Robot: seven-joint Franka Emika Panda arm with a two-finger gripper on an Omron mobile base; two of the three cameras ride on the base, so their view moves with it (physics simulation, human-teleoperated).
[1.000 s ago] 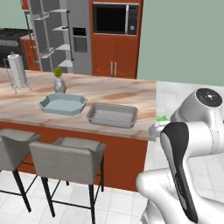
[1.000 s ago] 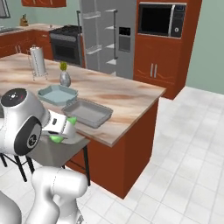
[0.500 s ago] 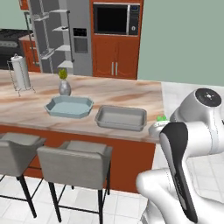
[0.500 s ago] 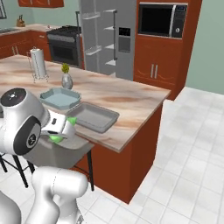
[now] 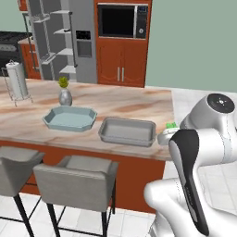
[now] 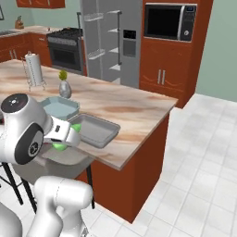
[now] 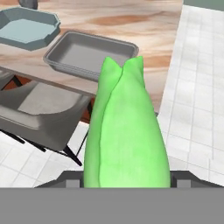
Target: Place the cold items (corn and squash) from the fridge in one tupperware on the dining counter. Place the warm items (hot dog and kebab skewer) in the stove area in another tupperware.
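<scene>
Looking over the robot's shoulder, you are facing the dining counter (image 5: 139, 104), a long beige-pink marbled top on a red-brown wooden base. The white arm is rising at the near corner of that counter, and its gripper (image 6: 69, 139) is sitting just off the counter's front edge, beside the grey tray.

In the hand view a bright green, husk-wrapped ear of corn (image 7: 126, 131) is standing up from between the jaws, its two pointed leaf tips aiming toward the trays. The jaws are standing partly apart and are closed around the base of the corn. In the right base view a little green is peeking out beside the gripper; in the left base view it is showing by the arm's wrist.

On the counter two trays are lying side by side, close but apart. The shallow grey rectangular tupperware (image 5: 126, 132) is nearer the arm. The pale blue-grey octagonal tupperware (image 5: 70, 118) is lying farther along. Behind the octagonal one a small grey vase (image 5: 65, 96) with a yellow-green sprig is standing, and farther along a paper towel holder (image 5: 16, 82).

Two grey stools (image 5: 76, 175) are tucked under the counter's near side. Across the room the grey steel fridge (image 5: 69, 39) is standing with white shelves showing, a black stove (image 6: 67, 46) on one side and a built-in microwave (image 5: 122, 21) on the other.
</scene>
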